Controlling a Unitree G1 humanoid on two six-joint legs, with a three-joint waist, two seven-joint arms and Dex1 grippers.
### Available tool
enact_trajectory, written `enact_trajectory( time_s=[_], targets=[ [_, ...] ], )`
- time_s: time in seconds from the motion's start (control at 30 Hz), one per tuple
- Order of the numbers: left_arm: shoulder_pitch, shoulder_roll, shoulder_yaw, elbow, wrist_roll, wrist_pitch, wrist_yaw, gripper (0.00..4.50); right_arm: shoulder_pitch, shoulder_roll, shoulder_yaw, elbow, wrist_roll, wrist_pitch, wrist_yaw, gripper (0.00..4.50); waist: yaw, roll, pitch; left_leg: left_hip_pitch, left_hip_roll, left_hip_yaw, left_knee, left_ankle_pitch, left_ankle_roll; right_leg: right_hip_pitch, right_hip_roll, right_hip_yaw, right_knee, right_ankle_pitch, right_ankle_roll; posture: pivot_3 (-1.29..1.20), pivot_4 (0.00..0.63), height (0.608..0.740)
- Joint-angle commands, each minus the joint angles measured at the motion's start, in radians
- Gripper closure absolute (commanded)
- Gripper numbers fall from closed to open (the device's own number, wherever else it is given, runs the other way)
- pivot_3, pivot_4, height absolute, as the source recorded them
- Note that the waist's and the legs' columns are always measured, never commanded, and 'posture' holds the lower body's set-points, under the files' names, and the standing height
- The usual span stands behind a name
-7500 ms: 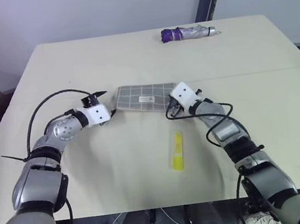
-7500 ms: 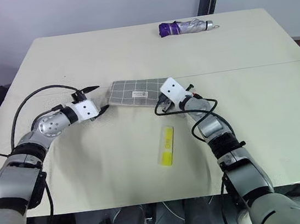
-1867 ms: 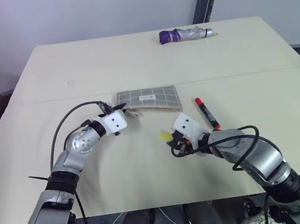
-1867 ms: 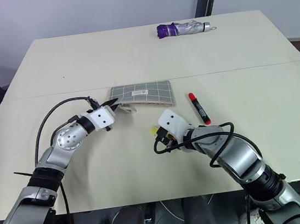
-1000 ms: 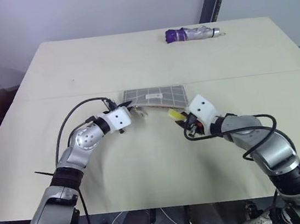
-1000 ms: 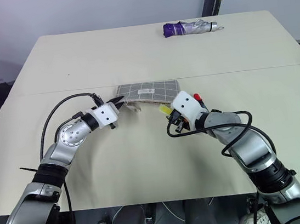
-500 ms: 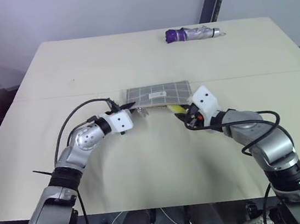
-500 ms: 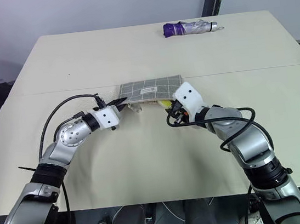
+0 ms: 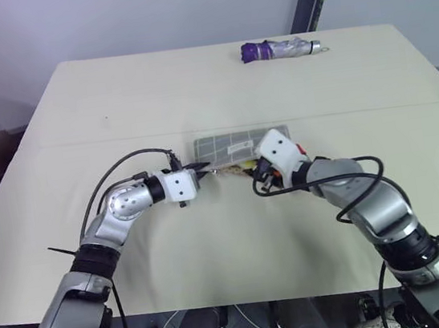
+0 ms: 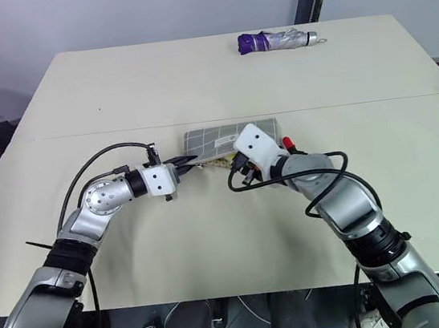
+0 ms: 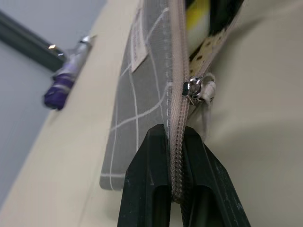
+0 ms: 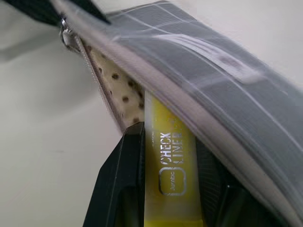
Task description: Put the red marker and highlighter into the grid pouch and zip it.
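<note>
The left gripper (image 11: 173, 165) pinched the grid pouch's (image 11: 142, 94) zipper edge; the right gripper (image 12: 165, 156) clasped the highlighter (image 12: 168, 161) half inside the pouch's mouth.

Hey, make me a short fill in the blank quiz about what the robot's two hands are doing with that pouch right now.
1. The right gripper pushes the ____ highlighter into the grid pouch.
2. The left gripper is clamped on the pouch's ____ edge.
3. The folded umbrella is ____ in colour.

Answers: yellow; zipper; purple
</note>
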Motion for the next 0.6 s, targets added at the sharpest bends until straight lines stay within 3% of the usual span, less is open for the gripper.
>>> enact_trajectory(
  time_s=[0.03,0.23,0.5,0.6],
  targets=[
    [-0.044,0.001,0.011,-0.059,-0.067,-0.010,-0.050,4.50,-0.035,-0.007,0.043,-0.020,-0.046,-0.055,0.013,3.63,0.001,0.000,0.000,0.000,0.000,0.000,0.000,0.000,0.000,0.000,0.000,0.000,0.000,0.000,0.000,0.00,0.150,0.740],
    [-0.056,0.010,0.042,-0.062,-0.137,0.003,-0.112,4.50,-0.044,-0.084,0.171,0.014,-0.189,-0.239,0.084,3.63,-0.001,0.000,0.000,0.000,0.000,0.000,0.000,0.000,-0.001,0.000,0.000,0.000,0.000,0.000,0.000,0.00,0.150,0.740],
    [-0.070,0.017,0.076,-0.094,-0.230,0.052,-0.183,4.50,-0.035,-0.095,0.186,0.049,-0.281,-0.356,0.152,3.63,-0.005,0.000,0.000,0.000,0.000,0.000,0.001,0.000,0.000,0.000,0.001,0.000,0.000,0.000,0.000,0.00,0.150,0.740],
    [-0.069,0.016,0.081,-0.097,-0.232,0.058,-0.184,4.50,-0.033,-0.068,0.160,0.060,-0.284,-0.377,0.148,2.16,-0.006,0.000,0.000,0.000,0.000,0.000,0.001,0.000,0.001,0.000,0.001,0.000,0.000,0.000,0.000,0.00,0.150,0.740]
  ],
)
